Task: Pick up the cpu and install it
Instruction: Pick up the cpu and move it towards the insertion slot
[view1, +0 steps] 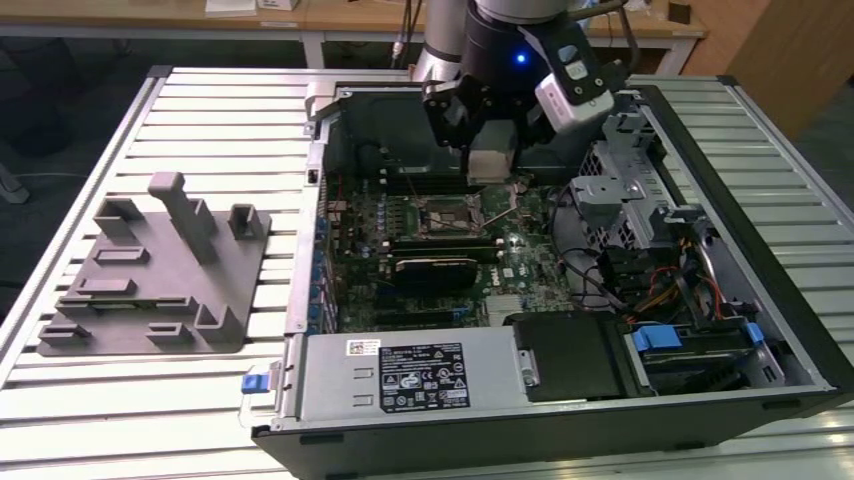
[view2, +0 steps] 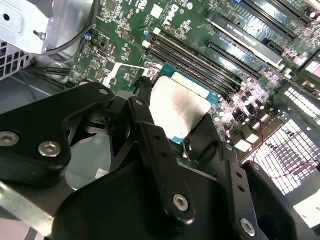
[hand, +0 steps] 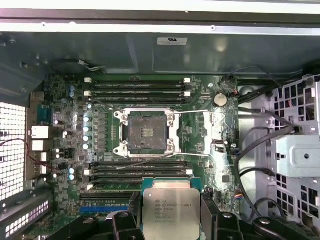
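Observation:
The cpu (hand: 171, 211) is a small square chip with a pale silver top, and my gripper (hand: 171, 222) is shut on it, one black finger on each side. In the second wrist view the cpu (view2: 181, 107) hangs tilted over the green motherboard, between the fingers (view2: 144, 96). The motherboard socket (hand: 146, 132) lies open and bare with its metal frame swung aside, a short way ahead of the held chip. In the exterior view my gripper (view1: 490, 168) hovers inside the open computer case, just behind and to the right of the socket (view1: 445, 213).
Memory slots (hand: 140, 89) run on both sides of the socket. A metal drive cage (view1: 621, 195) and loose cables (view1: 667, 290) crowd the exterior view's right. The power supply (view1: 400, 375) sits at the case front. A grey plastic fixture (view1: 147, 270) with posts stands on the slatted table at left.

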